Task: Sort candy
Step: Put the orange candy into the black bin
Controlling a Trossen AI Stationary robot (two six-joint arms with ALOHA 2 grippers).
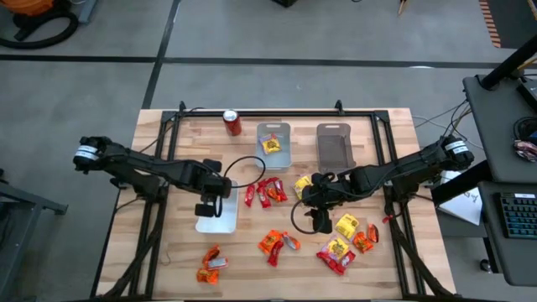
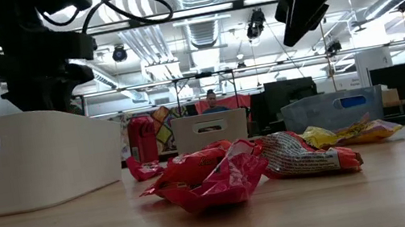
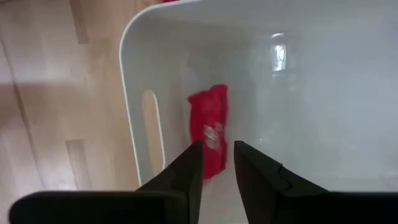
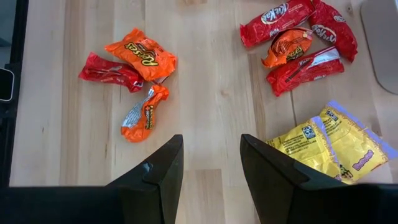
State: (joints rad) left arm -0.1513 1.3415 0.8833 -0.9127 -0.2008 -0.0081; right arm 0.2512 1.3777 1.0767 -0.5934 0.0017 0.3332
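Candy packets in red, orange and yellow lie scattered on the wooden table (image 1: 168, 252). There is a red group (image 1: 266, 193), a mixed group (image 1: 344, 243) and orange ones (image 1: 211, 264). My left gripper (image 3: 217, 163) points down into a white tray (image 3: 134, 81), its fingers apart. A red candy (image 3: 210, 127) shows just past the fingertips against the tray floor. My right gripper (image 4: 211, 155) hangs open over bare wood between orange candy (image 4: 142, 55), a red cluster (image 4: 298, 46) and yellow packets (image 4: 336, 146). My left gripper stands over the red candy from above, with one end of the packet (image 3: 214, 168) showing in the gap between the fingertips. The packet looks blurred, and I cannot tell whether a finger touches it.
A clear tray (image 1: 281, 155) holding one yellow packet and a darker tray (image 1: 334, 144) stand at the far middle. A red soda can (image 1: 232, 123) is left of them. A black frame runs along the table's far edge and sides. In the low view, red packets (image 2: 213, 177) lie close.
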